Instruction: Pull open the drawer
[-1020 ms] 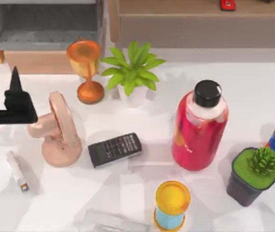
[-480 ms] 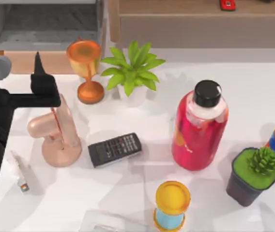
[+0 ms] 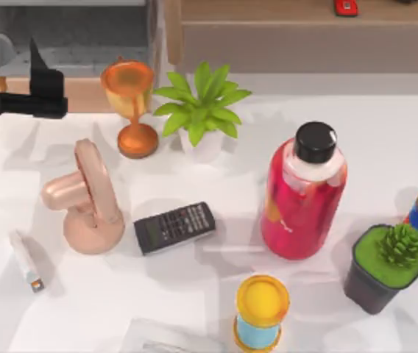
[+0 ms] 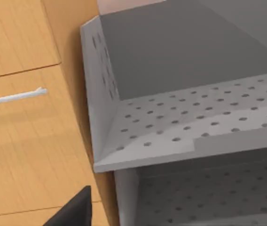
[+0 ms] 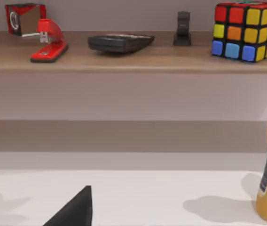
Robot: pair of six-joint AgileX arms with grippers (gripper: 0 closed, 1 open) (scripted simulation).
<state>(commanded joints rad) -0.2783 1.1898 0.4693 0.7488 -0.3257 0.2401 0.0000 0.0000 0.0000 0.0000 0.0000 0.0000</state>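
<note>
The drawer [image 3: 84,94] sits at the table's back left. Its pale tan front panel faces the table and its grey inside [image 3: 69,37] lies exposed behind it. My left gripper [image 3: 36,70], black, hovers over the left end of the front panel, pointing toward the back. The left wrist view looks into the grey perforated drawer box [image 4: 185,122], beside a wooden cabinet face [image 4: 25,141] with a thin white handle. A black tip of my left gripper [image 4: 74,209] shows at the picture's edge. A black tip of my right gripper [image 5: 74,209] shows over the white table.
A pink fan [image 3: 84,198], an orange goblet [image 3: 129,103] and a leafy plant [image 3: 202,110] stand just in front of the drawer. A dark calculator [image 3: 174,228], a red bottle [image 3: 305,195] and a potted succulent [image 3: 385,265] stand farther right. A shelf [image 5: 133,59] holds a stapler and a cube.
My left gripper has moved toward the back, from beside the pink fan to over the left end of the drawer's front panel. The drawer looks unchanged.
</note>
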